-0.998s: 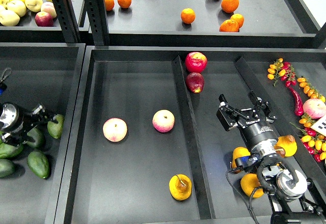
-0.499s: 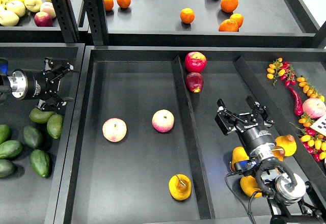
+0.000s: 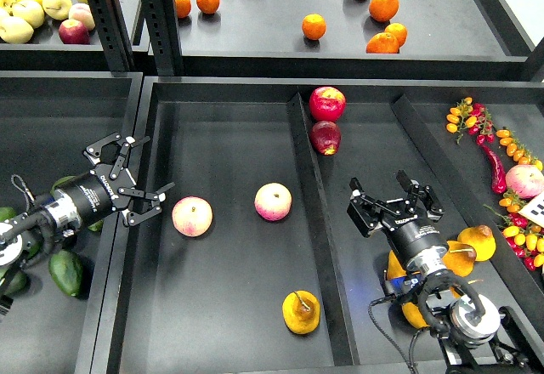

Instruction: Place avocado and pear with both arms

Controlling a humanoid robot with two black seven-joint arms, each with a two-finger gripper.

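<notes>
The pear (image 3: 301, 312) lies in the near part of the middle tray (image 3: 229, 119), stem up, well apart from both arms. The dark avocado (image 3: 65, 273) rests with other avocados (image 3: 8, 280) in the left bin, just beside the left arm's forearm and partly hidden by it. The left gripper (image 3: 136, 183) hangs over the wall between the bin and the tray, its fingers spread wide and holding nothing. The right gripper (image 3: 391, 208) hovers in the right tray section, fingers likewise apart and empty.

The likely risk is a wrong pick: paler avocados lie close to the dark one, and more yellow pears (image 3: 474, 242) crowd under the right arm. Reaching back, the left arm could nudge the pile and roll fruit away. The divider (image 3: 319, 246) stands between the right gripper and the pear, so a low sweep could strike it.

Two peaches (image 3: 192, 216) sit further up the middle tray, one near the left gripper's fingers. Red apples (image 3: 326, 103) lie by the divider's far end, oranges (image 3: 314, 25) on the shelf behind
</notes>
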